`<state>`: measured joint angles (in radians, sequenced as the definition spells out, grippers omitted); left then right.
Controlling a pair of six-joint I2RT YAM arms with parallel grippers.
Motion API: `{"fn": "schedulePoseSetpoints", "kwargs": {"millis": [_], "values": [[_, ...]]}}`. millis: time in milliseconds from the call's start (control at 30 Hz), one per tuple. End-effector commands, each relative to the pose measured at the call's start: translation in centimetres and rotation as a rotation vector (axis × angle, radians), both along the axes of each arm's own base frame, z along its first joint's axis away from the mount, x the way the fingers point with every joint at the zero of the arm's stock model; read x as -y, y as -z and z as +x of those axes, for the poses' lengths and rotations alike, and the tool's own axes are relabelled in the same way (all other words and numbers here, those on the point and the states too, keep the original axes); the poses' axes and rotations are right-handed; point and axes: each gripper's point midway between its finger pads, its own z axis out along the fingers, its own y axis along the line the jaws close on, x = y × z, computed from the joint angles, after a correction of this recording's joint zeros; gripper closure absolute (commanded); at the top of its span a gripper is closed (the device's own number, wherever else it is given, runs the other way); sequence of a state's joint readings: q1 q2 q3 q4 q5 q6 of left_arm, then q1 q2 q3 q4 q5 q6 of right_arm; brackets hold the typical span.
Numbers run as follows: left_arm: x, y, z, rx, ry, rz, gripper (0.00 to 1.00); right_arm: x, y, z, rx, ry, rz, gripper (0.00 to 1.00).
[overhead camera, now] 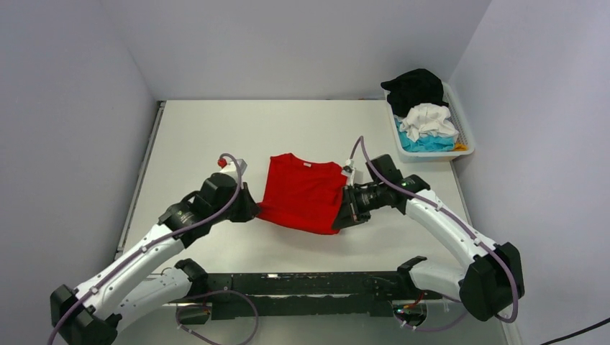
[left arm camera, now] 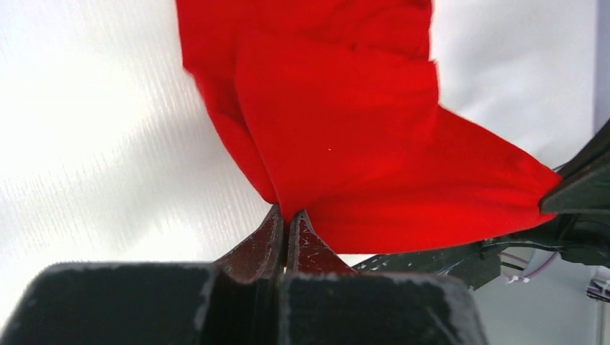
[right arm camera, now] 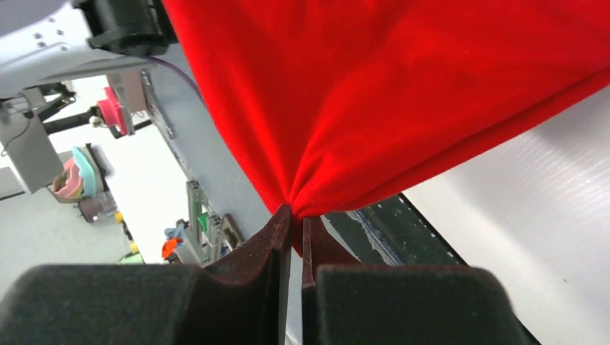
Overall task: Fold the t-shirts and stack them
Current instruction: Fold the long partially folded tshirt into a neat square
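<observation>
Between left end effector point(left arm camera: 288, 219) and right end effector point(right arm camera: 296, 215), both pinching its corners, the limp bright red cloth t-shirt point(overhead camera: 302, 190) is sagging.

Open tabletop point(overhead camera: 216, 129) is seen beyond the red t-shirt point(overhead camera: 302, 194); the far-right corner is blocked by a laden basket point(overhead camera: 435, 154).

bright, even light; near foreground blurred

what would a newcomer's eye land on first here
The bright red t-shirt in the middle of the table, pinched on either side by the left gripper and right gripper. Then the white basket at the far right corner, heaped with a black shirt, a white shirt and a turquoise shirt.
</observation>
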<state>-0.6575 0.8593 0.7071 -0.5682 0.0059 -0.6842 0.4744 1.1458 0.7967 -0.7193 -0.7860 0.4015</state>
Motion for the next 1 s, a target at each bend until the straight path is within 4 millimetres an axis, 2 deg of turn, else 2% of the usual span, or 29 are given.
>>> {"fn": "schedulePoseSetpoints", "kwargs": {"millis": [0, 67, 167, 267, 333, 433, 567, 733, 967], "values": [[0.1, -3.2, 1.0, 0.115, 0.002, -0.033, 1.00, 0.6, -3.6, 1.0, 0.051, 0.002, 0.086, 0.92], [0.3, -4.2, 2.2, 0.148, -0.009, -0.020, 1.00, 1.2, -4.1, 3.1, 0.084, 0.072, 0.099, 0.93], [0.5, -6.5, 5.0, 0.231, -0.058, -0.004, 1.00, 1.7, -5.0, 6.1, 0.108, 0.165, 0.137, 0.93], [0.5, -8.6, 8.0, 0.293, -0.110, -0.005, 1.00, 1.4, -5.6, 9.4, 0.170, 0.255, 0.173, 0.93], [0.5, -9.2, 10.1, 0.320, -0.126, -0.001, 1.00, 1.1, -6.2, 11.3, 0.214, 0.278, 0.212, 0.93], [0.4, -8.7, 13.9, 0.339, -0.163, 0.013, 1.00, 2.1, -5.4, 14.7, 0.258, 0.331, 0.135, 0.93], [-0.2, -7.5, 18.0, 0.306, -0.219, 0.025, 1.00, 3.8, -2.4, 18.7, 0.230, 0.449, 0.044, 0.93], [-0.4, -5.5, 21.5, 0.278, -0.247, 0.083, 1.00, 4.4, 0.0, 22.2, 0.190, 0.506, 0.061, 0.92], [-0.7, -0.9, 24.6, 0.166, -0.251, 0.164, 1.00, 4.9, 4.7, 25.1, 0.093, 0.559, -0.002, 0.89]]}}
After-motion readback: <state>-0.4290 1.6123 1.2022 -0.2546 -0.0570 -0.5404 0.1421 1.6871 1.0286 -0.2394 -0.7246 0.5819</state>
